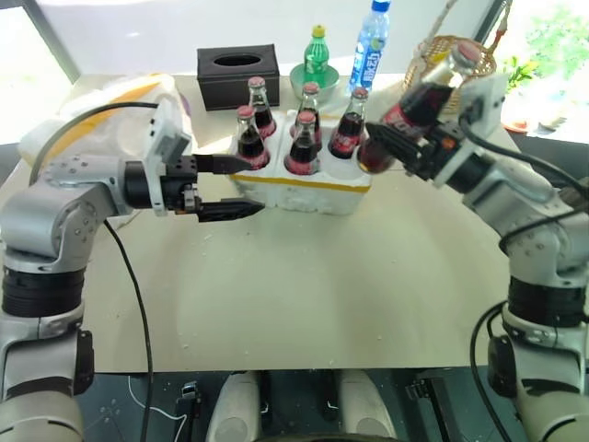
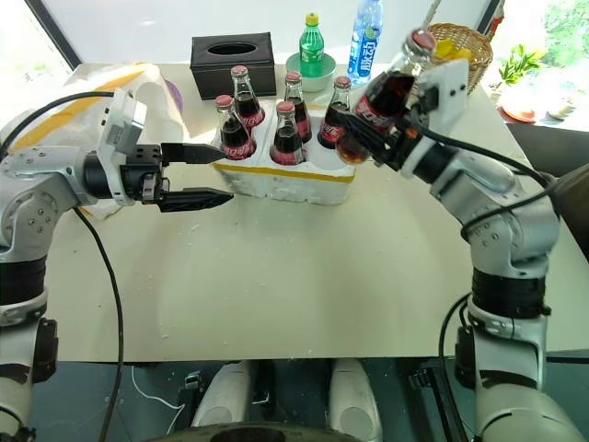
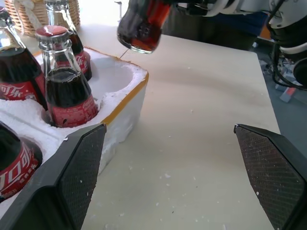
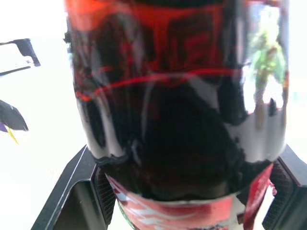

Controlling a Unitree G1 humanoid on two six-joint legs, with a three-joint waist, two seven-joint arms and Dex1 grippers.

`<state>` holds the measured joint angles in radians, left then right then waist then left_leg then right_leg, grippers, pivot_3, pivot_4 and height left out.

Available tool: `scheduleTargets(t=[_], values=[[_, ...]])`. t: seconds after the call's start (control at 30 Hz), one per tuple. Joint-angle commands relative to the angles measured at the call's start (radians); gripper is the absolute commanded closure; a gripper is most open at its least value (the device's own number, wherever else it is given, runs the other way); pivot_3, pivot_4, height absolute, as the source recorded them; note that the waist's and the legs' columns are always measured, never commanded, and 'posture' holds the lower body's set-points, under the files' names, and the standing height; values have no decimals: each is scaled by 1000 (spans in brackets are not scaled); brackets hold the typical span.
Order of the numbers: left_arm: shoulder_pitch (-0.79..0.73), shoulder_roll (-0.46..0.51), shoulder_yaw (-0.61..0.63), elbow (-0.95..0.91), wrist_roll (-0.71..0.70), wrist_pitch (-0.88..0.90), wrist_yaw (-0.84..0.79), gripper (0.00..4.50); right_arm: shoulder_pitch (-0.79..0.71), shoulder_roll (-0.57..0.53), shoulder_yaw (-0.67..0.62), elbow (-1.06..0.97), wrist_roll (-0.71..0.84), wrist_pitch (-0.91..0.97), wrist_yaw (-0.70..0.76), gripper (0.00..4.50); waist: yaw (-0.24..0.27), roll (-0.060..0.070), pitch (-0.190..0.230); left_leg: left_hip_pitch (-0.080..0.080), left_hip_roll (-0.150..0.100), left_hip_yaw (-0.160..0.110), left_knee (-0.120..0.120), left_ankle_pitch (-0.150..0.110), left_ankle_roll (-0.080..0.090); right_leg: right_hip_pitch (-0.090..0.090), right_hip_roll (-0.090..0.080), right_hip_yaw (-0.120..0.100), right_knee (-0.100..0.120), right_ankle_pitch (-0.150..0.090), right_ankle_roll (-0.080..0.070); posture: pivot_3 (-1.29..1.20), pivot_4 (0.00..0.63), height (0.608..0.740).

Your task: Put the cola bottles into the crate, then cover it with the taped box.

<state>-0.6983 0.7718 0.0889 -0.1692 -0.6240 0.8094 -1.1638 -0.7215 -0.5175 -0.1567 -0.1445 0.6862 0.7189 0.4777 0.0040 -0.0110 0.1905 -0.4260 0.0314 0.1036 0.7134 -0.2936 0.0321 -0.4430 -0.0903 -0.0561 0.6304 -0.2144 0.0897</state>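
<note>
The crate (image 1: 308,191), white foam with a yellow band, stands at the table's far middle with several cola bottles (image 1: 303,147) upright in its sockets. Its near right socket (image 3: 112,79) is empty. My right gripper (image 1: 398,147) is shut on another cola bottle (image 1: 421,99), which hangs tilted with its base above the crate's right corner and its cap pointing away. My left gripper (image 1: 241,187) is open and level at the crate's left front side, holding nothing. The taped box (image 1: 115,99), white with yellow bands, lies at the far left, partly hidden behind my left arm.
Behind the crate stand a black tissue box (image 1: 237,75), a green soda bottle (image 1: 317,55) and a blue-labelled water bottle (image 1: 371,44). A wicker basket (image 1: 440,48) sits at the back right. Bare tabletop (image 1: 304,295) lies in front of the crate.
</note>
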Motion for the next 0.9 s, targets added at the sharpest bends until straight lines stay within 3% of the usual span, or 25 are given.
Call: scheduleTargets(t=[0.03, 0.33, 0.43, 0.6, 0.77, 0.9], values=[[-11, 14, 27, -25, -21, -22, 10, 0, -77, 39, 65, 103, -102, -84, 3, 1596, 1, 0, 0, 0, 0, 0, 0, 0, 0, 0, 0, 0, 0, 0, 0, 0, 150, 740], [22, 39, 59, -50, -46, -14, 46, 0, -72, 110, 211, 320, -335, -260, 40, 1596, -2, 0, 0, -2, 0, 0, -1, 0, -1, -1, 0, 0, 0, 0, 0, 0, 150, 740], [46, 63, 80, -66, -57, -7, 57, 0, -66, 133, 201, 342, -333, -216, 34, 206, -12, 0, 0, -1, 0, 0, -1, 0, -1, 0, 0, 0, 0, 0, 0, 0, 150, 740], [119, 127, 175, -107, -117, 37, 72, 0, -64, 122, 159, 266, -313, -193, 49, 88, -21, 0, 0, 0, 1, 0, -1, 1, -1, -1, -1, 0, 0, 0, 0, 0, 150, 740], [214, 190, 324, -158, -172, 93, 130, 0, -60, 5, 39, 127, -190, -79, 137, 88, -13, 0, 0, 0, 2, 0, -3, 1, -2, -1, -1, 0, 0, 0, 0, 0, 150, 740], [335, 275, 516, -174, -200, 139, 116, 0, -45, -174, -24, 58, -151, -23, 249, 88, -16, 0, 0, 0, 0, 0, -3, 1, -2, -1, -4, -1, -1, 0, 0, 0, 150, 740]])
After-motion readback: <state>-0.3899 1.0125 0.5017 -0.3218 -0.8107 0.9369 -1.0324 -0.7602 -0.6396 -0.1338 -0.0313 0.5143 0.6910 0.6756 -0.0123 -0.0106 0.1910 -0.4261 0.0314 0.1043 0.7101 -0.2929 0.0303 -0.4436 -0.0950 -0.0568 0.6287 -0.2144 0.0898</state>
